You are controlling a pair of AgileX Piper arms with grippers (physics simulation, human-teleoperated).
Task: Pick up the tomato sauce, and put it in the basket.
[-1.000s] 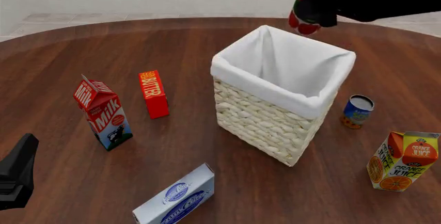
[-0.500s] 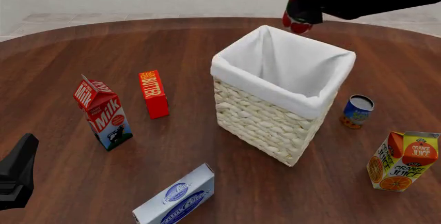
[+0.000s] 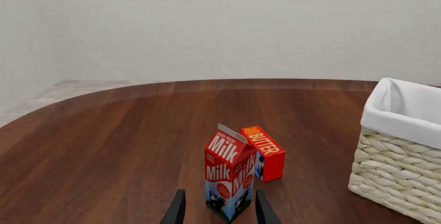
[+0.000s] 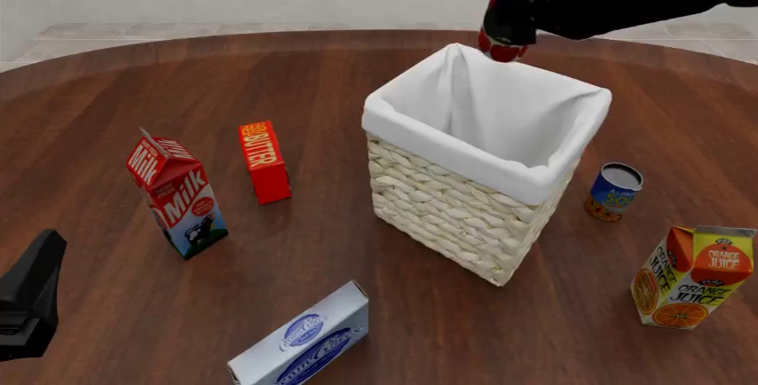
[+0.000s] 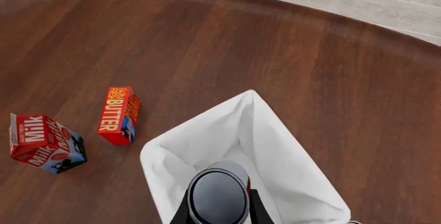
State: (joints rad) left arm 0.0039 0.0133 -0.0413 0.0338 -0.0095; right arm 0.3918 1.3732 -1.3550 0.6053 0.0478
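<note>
The tomato sauce, a small red-labelled can, hangs in the air above the far rim of the basket, held by my right gripper, which is shut on it. Seen from the right wrist, the can's silver top sits between the fingers, directly over the basket's white lining. The basket is pale woven wicker with white cloth folded over its rim, also showing in the left wrist view. My left gripper is open, low at the table's near left, pointing at the milk carton.
A milk carton and a red butter box stand left of the basket. A blue-and-white box lies near the front edge. A blue-labelled can and an orange juice carton stand at the right.
My right gripper has carried the tomato sauce a little leftward and slightly down, above the basket's far rim. The left arm has not moved.
</note>
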